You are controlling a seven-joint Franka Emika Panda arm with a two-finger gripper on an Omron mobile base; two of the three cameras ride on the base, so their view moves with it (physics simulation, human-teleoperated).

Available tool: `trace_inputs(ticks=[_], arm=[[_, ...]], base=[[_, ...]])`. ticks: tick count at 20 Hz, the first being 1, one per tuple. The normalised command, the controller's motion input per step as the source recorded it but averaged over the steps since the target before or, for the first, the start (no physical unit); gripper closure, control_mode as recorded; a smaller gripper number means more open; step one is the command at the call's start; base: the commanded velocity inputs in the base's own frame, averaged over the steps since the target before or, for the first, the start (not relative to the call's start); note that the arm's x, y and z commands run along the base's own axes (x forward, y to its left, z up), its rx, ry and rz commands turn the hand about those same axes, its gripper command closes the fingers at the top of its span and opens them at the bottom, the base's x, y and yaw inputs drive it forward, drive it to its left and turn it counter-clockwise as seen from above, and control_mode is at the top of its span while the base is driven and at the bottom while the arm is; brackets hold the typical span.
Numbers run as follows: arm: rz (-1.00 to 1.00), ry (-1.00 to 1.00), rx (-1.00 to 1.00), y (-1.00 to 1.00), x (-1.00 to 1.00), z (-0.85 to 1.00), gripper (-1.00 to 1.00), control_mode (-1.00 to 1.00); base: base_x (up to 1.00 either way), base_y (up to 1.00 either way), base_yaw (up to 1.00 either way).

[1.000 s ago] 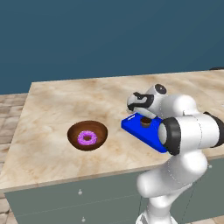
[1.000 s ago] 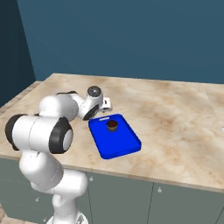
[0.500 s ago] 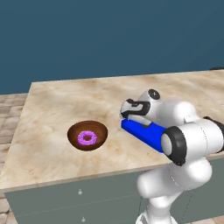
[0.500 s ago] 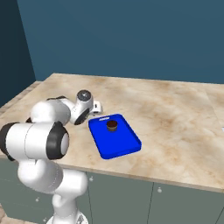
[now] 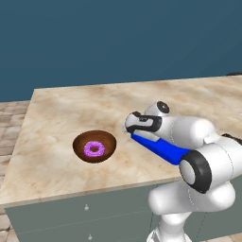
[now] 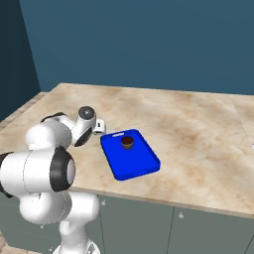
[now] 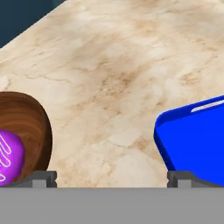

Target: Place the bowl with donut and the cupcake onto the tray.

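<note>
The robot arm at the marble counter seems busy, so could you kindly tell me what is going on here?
The white arm is loading a blue tray on the counter. The chocolate cupcake already sits on the tray. The wooden bowl with the pink-iced donut rests on the counter off to the tray's side, not on it. The pincer hangs open and empty between bowl and tray, holding nothing, so the bowl looks to be next.
</note>
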Motion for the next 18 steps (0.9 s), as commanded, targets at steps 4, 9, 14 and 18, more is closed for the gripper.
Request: trace_inputs(ticks=[4,9,14,18], arm=[[0.0,0.06,0.01,0.54,0.0,-0.14,-1.0,-1.0],[0.0,0.03,0.0,0.53,0.0,-0.04,-1.0,-1.0],[0.0,0.01,0.0,0.41,0.0,-0.01,-1.0,-1.0],[0.0,0.05,0.0,0.39,0.0,-0.14,-1.0,-1.0]], base=[[0.0,0.0,0.0],[0.0,0.0,0.0],[0.0,0.0,0.0],[0.0,0.0,0.0]])
